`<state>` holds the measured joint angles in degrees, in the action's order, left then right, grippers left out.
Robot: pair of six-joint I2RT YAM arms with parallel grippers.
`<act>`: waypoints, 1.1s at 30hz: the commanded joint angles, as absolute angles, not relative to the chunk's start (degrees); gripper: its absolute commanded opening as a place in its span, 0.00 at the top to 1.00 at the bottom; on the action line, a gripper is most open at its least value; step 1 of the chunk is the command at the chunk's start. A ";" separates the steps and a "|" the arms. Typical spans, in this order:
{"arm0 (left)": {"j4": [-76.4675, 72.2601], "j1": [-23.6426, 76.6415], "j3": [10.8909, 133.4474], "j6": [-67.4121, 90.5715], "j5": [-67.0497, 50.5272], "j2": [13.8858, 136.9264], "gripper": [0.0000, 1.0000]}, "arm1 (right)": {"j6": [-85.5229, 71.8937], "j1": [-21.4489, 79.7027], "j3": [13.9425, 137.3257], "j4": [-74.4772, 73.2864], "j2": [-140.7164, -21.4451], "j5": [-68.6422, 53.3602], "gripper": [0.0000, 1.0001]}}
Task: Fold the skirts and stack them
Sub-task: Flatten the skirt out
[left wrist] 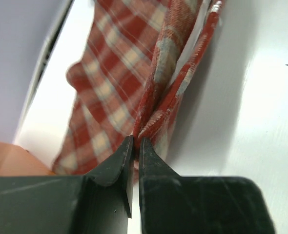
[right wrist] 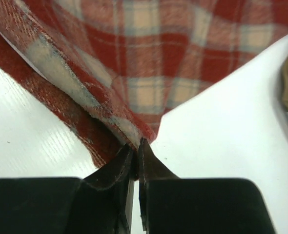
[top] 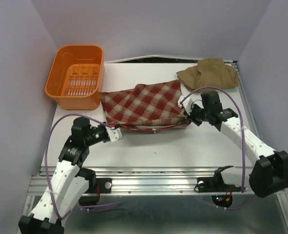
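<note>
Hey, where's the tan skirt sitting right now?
In the top view, the tan skirt lies at the far right corner of the table, just behind and right of the plaid skirt, opposite the orange basket at far left.

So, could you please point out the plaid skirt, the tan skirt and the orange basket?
plaid skirt (top: 144,105), top view, checked middle.
tan skirt (top: 208,73), top view, crumpled centre.
orange basket (top: 75,101), top view, near wall.

plaid skirt: woven cloth, matt, slightly fuzzy
tan skirt: plain cloth, matt, soft
basket: orange plastic, smooth, faint sheen
table: white, smooth, slightly glossy
rail, table's near edge: bare metal, dull shine
</note>
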<state>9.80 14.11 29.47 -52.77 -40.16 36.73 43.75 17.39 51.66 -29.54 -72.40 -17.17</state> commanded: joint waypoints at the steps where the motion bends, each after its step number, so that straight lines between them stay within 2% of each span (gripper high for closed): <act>1: 23.28 13.62 28.48 -61.70 -37.00 31.04 1.00 | 49.92 15.29 49.40 -34.53 -69.61 -7.02 0.86; 3: 26.18 14.76 28.04 -62.40 -37.35 29.44 0.81 | 50.71 15.82 49.66 -38.22 -69.00 -8.34 0.74; 4: 27.06 15.11 28.12 -62.84 -37.61 28.31 0.68 | 51.06 16.52 50.09 -39.36 -68.82 -9.92 0.51; 5: 28.98 15.38 28.56 -64.06 -38.23 27.87 0.40 | 51.59 16.52 50.71 -42.51 -68.56 -10.71 0.39; 7: 30.49 15.82 29.61 -64.42 -38.76 27.07 0.30 | 53.08 17.05 53.08 -46.73 -68.03 -13.34 0.18; 9: 32.95 15.82 31.81 -65.47 -39.46 26.98 0.26 | 53.96 17.05 55.44 -48.51 -66.46 -14.85 0.07; 14: 33.67 15.91 36.55 -64.79 -38.94 28.12 0.26 | 53.18 17.67 60.10 -52.38 -63.72 -19.33 0.05; 18: 25.61 15.91 40.07 -51.36 -33.43 34.87 0.30 | 45.04 17.67 62.40 -48.53 -64.24 -18.29 0.08; 19: 24.10 15.91 41.04 -44.63 -31.83 40.03 0.32 | 43.43 17.67 62.58 -47.21 -65.12 -17.32 0.13; 22: 22.94 15.91 48.48 -39.40 -27.53 51.71 0.41 | 35.88 17.67 65.21 -44.91 -74.83 -15.64 0.25; 24: 22.50 16.00 51.40 -36.49 -25.06 59.10 0.41 | 31.41 17.67 68.97 -45.96 -80.30 -16.17 0.33; 27: 23.55 16.26 57.12 -33.75 -20.93 67.99 0.44 | 26.91 18.19 72.85 -47.98 -90.24 -17.22 0.36; 33: 25.92 17.66 61.52 -36.46 -17.65 75.49 0.45 | 25.92 18.72 71.72 -46.23 -97.37 -14.68 0.38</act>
<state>23.59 16.45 57.49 -36.82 -19.86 75.29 29.02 17.91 71.68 -46.70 -97.14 -16.51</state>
